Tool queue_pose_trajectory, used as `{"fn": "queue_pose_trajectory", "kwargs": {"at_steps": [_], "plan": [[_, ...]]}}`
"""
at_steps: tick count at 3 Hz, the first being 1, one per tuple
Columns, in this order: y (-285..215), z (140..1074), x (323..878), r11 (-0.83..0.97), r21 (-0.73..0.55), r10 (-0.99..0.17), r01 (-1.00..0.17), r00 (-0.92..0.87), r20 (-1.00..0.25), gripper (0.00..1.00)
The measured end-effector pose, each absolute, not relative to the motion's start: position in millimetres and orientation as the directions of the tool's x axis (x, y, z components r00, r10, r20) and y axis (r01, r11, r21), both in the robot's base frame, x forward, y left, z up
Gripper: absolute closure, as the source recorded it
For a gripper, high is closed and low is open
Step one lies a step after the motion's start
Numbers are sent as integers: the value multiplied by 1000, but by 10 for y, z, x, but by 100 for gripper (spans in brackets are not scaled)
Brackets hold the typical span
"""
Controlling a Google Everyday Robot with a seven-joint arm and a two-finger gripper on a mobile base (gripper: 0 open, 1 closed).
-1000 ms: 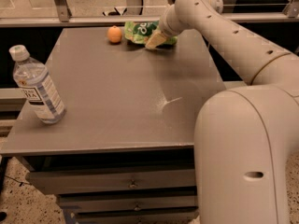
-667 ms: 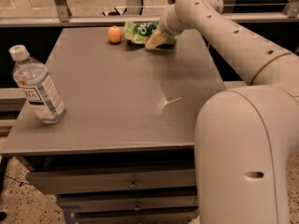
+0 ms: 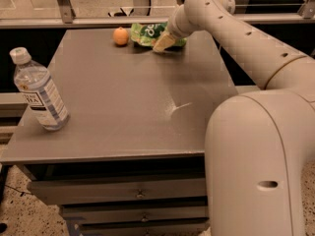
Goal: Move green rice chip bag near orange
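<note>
Green rice chip bag (image 3: pixel 145 33): lies at the far edge of the table (image 3: pixel 128 102), upper middle of the frame, just beside the orange (image 3: pixel 120 36) on its right.
Orange: on the same far edge, left of the bag; a small gap seems to be between them.
Gripper (image 3: pixel 164 43): down at the right end of the bag, touching it. I cannot tell if it is apart or clamped on the bag.
Done: in my judgement the bag is already near the orange.
Left: probably only to draw the arm (image 3: pixel 236 38) away.
Water bottle (image 3: pixel 38 90): stands well apart, at the left edge.
</note>
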State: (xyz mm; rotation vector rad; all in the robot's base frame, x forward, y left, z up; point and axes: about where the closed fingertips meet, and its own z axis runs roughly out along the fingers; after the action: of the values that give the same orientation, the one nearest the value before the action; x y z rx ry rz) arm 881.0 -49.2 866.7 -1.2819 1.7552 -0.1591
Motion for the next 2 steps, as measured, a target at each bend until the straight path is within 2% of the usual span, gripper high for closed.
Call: {"fn": "queue_pose_trajectory", "kwargs": {"at_steps": [1,2], "plan": [[-493,8669,8810,448,-575,-804,-685,-28,-593,0],[-493,8671,8809,448,-575,-804,-685,-28,-593,16]]}}
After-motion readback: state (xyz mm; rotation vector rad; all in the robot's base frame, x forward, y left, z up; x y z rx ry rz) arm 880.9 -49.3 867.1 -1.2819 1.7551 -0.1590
